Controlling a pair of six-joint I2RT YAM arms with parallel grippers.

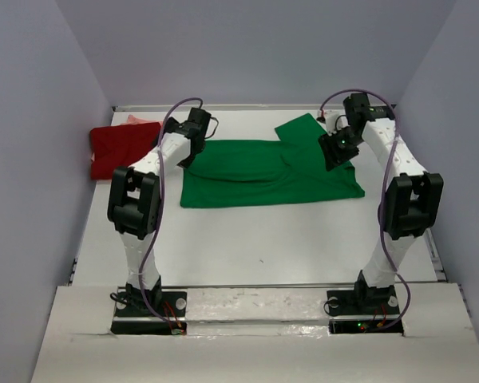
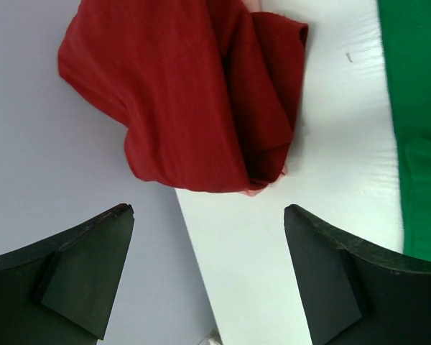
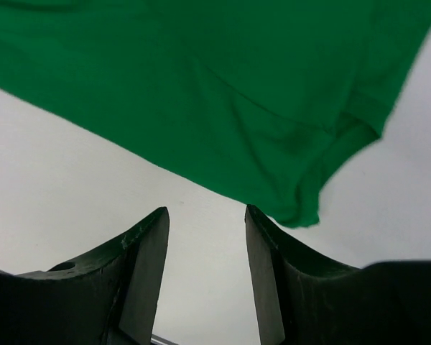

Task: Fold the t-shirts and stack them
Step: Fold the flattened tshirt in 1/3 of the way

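- Left wrist: left gripper spread wide, nothing between its fingers; dark red shirt bunched ahead at the table edge; green shirt along the right margin
- Right wrist: right gripper partway apart, empty, over bare table; green shirt edge just beyond the tips
- Top: green shirt lies flat mid-table; dark red shirt in far-left corner, pale pink shirt peeking from behind it; one arm over each end of the green shirt
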